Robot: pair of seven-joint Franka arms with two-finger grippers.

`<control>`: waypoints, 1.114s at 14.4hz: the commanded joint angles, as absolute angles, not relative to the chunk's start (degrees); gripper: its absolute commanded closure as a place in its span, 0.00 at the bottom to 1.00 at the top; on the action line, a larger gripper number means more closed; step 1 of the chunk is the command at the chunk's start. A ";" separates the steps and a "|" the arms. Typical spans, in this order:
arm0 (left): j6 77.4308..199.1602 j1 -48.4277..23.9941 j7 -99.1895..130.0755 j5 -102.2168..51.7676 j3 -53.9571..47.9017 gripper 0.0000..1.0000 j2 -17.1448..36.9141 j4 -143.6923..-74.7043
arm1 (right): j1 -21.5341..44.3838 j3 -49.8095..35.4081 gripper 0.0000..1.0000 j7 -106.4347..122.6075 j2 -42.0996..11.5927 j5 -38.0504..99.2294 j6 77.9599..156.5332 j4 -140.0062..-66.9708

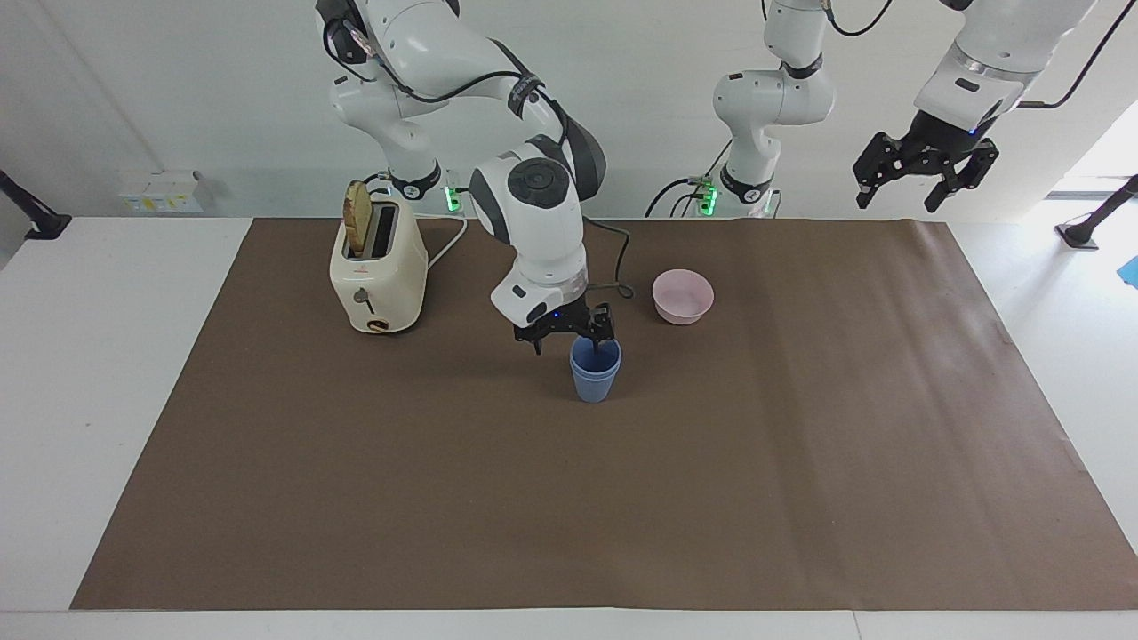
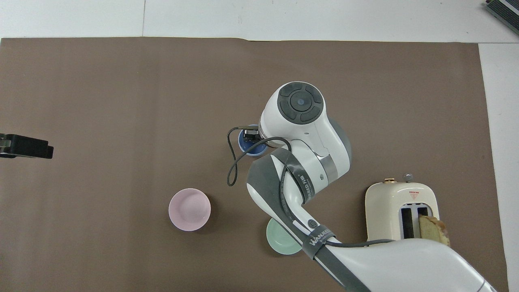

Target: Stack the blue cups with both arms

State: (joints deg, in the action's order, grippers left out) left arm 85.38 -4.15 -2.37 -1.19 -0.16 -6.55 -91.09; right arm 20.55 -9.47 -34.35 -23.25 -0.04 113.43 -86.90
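Observation:
The two blue cups (image 1: 595, 372) stand nested, one inside the other, upright on the brown mat (image 1: 533, 498) near the middle of the table. In the overhead view the cups (image 2: 247, 148) show partly under the right wrist. My right gripper (image 1: 569, 336) is open and empty just above the cups' rim, on the toaster's side of it; it also shows in the overhead view (image 2: 250, 136). My left gripper (image 1: 925, 173) is open and empty, high in the air over the left arm's end of the table, and waits there; it shows at the edge of the overhead view (image 2: 26, 146).
A pink bowl (image 1: 683, 296) sits nearer to the robots than the cups, toward the left arm's end. A mint-green bowl (image 2: 279, 241) lies under the right arm. A cream toaster (image 1: 377, 267) with a slice of bread stands toward the right arm's end.

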 commanded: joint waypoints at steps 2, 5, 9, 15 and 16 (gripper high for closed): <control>84.73 -3.69 -2.02 -1.76 -0.26 0.00 -7.56 -91.85 | 18.20 -8.97 0.00 -33.67 -19.87 -0.62 108.55 -85.43; 84.64 -3.69 -2.02 -1.76 -0.26 0.00 -7.56 -91.85 | 15.83 -8.79 0.00 -30.69 -17.41 -0.62 107.32 -85.43; 84.64 -3.69 -2.02 -1.76 -0.26 0.00 -7.56 -91.76 | 13.02 -8.70 0.00 -26.12 -14.51 -0.70 104.16 -85.43; 84.73 -3.69 -2.02 -1.67 -0.26 0.00 -7.56 -91.85 | 5.54 -8.88 0.00 -15.30 -9.15 -0.44 99.24 -85.61; 84.73 -3.69 -2.02 -1.76 -0.26 0.00 -7.56 -91.85 | 5.19 -8.88 0.00 -14.51 -8.36 -0.53 98.18 -85.61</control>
State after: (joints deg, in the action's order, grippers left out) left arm 85.37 -4.15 -2.37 -1.19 -0.16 -6.56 -91.09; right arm 6.04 -8.35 -16.82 -10.09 -0.18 99.86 -85.08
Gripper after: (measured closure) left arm 0.000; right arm 0.000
